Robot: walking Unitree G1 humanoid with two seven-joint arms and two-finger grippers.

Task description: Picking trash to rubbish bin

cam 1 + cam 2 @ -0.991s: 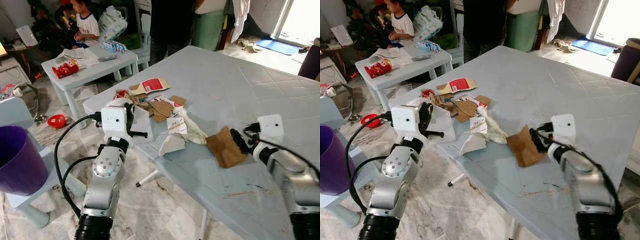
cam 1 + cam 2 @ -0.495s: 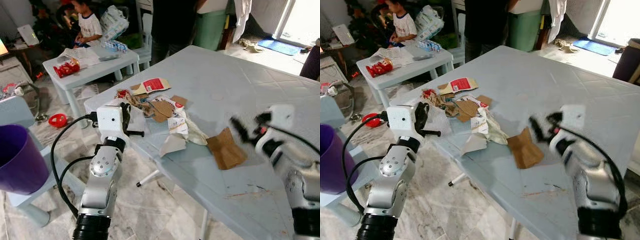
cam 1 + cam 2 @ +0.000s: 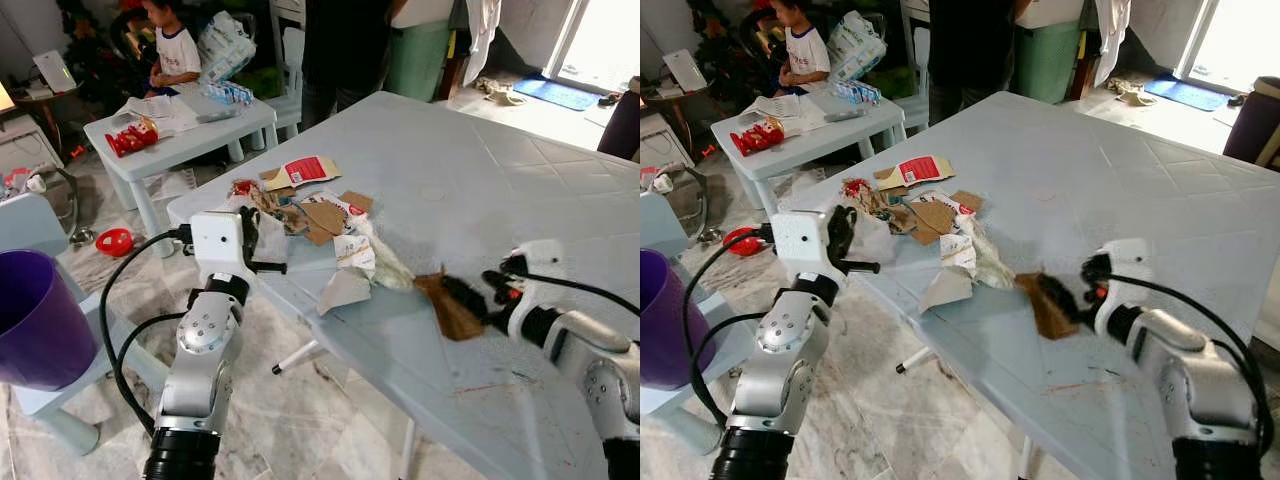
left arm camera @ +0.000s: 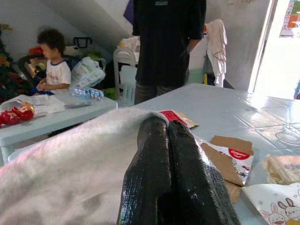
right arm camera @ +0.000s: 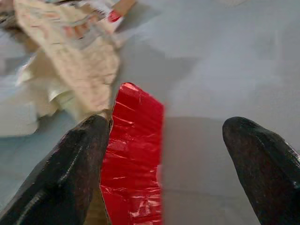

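Two grippers are at work over the pale grey table (image 3: 520, 190). Nearest, the right gripper (image 3: 468, 294) lies low on the table with its fingers (image 5: 75, 168) spread apart around the edge of a crumpled wrapper (image 3: 450, 308), one finger touching it, which looks brown from the head and shows a shiny red face (image 5: 133, 164) from the wrist. Just beyond the wrapper sits the heap of trash: a white torn paper (image 3: 343, 288), a cream crumpled wrapper (image 3: 378, 255), flat cardboard pieces (image 3: 322, 216) and a red-and-tan carton (image 3: 305, 171). At the table's left edge the left gripper (image 3: 262, 240) has its fingers (image 4: 168, 173) clenched together on a white plastic bag (image 3: 268, 236) that drapes beside them. On the robot's far left stands a purple rubbish bin (image 3: 35, 320), well apart from the heap. Farther back is a small low table (image 3: 190, 125) carrying papers and a red toy (image 3: 132, 136), with a seated child (image 3: 172, 45) behind it and a person in dark clothes (image 3: 345, 45) standing beside it.
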